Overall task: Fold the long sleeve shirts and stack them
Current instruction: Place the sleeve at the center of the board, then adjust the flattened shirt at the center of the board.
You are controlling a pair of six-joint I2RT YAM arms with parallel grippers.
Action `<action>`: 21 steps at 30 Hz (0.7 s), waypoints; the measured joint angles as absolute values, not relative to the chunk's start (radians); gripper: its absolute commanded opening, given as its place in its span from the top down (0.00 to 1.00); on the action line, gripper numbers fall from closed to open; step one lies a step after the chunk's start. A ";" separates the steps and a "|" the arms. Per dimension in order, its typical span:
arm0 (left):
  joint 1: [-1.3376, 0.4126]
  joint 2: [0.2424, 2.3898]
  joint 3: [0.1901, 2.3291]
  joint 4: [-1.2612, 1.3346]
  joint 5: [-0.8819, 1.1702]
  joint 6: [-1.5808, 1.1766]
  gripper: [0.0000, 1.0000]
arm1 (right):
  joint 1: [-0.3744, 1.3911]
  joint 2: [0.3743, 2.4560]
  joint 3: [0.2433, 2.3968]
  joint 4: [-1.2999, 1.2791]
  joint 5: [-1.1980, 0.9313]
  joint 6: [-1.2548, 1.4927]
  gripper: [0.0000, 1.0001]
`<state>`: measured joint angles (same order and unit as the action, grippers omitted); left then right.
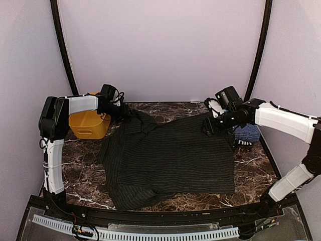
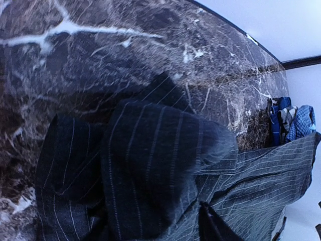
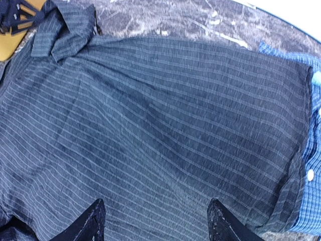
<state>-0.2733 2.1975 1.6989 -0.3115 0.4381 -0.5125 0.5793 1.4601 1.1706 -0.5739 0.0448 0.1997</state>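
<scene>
On marble table (image 1: 251,165), black shirt (image 1: 170,160) spread

Left arm (image 1: 83,104): elbow raised, forearm reaching inward; left gripper (image 1: 122,113), state unclear. Right arm (image 1: 281,120): reaching inward; right gripper (image 3: 155,213), fingers (image 3: 93,223) apart.

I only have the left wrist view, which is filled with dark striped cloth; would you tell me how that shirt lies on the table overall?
Observer: From above, the black shirt lies spread out across the table, with its collar toward the far left.
Operator: Thank you. Where is the right gripper?
Observer: The right gripper is at the shirt's far right corner, jaws open with nothing between them.
Operator: And is anything standing at the far left?
Observer: Yes, a yellow basket stands there, just beyond the collar.
</scene>
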 measured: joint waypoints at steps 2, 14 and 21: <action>-0.273 2.179 1.711 -0.312 0.428 -0.498 0.38 | 0.580 1.448 1.151 -0.575 0.037 0.205 0.34; -0.341 1.613 1.292 -0.223 0.352 -0.438 0.19 | 0.745 1.307 0.844 -0.526 -0.103 0.375 0.34; -0.568 1.444 0.916 -0.163 0.314 -0.478 0.19 | 0.792 1.328 0.712 -0.478 -0.157 0.459 0.34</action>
